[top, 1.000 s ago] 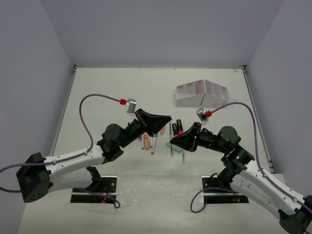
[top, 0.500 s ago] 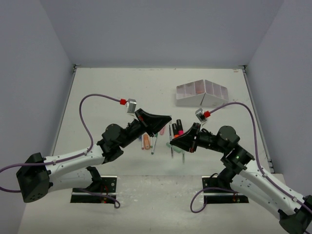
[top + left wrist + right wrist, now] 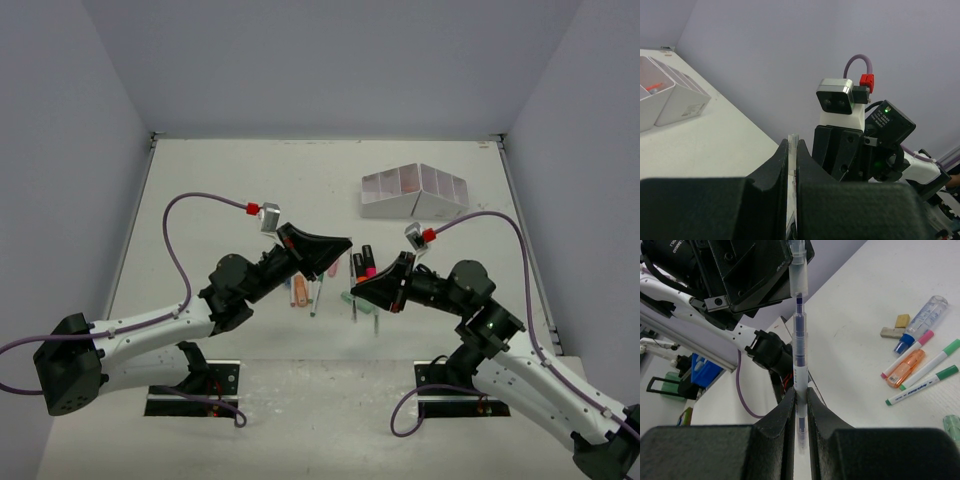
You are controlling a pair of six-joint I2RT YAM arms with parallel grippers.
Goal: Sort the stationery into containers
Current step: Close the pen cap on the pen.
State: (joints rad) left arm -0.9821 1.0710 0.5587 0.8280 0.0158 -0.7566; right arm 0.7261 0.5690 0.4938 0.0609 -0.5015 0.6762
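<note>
Top external view: a white table [image 3: 220, 180] boxed by pale lavender walls [image 3: 320, 60] on three sides. Both grippers meet above its middle on one clear pen [image 3: 799, 330]: the right gripper [image 3: 800, 392] pinches the barrel, and the left gripper [image 3: 793, 145] is pressed together on the top end. Beneath lie loose pens [image 3: 930, 365] and an orange highlighter [image 3: 906, 368]. The white organizer [image 3: 415, 192] stands well apart at the far right, with bare tabletop to the left
</note>
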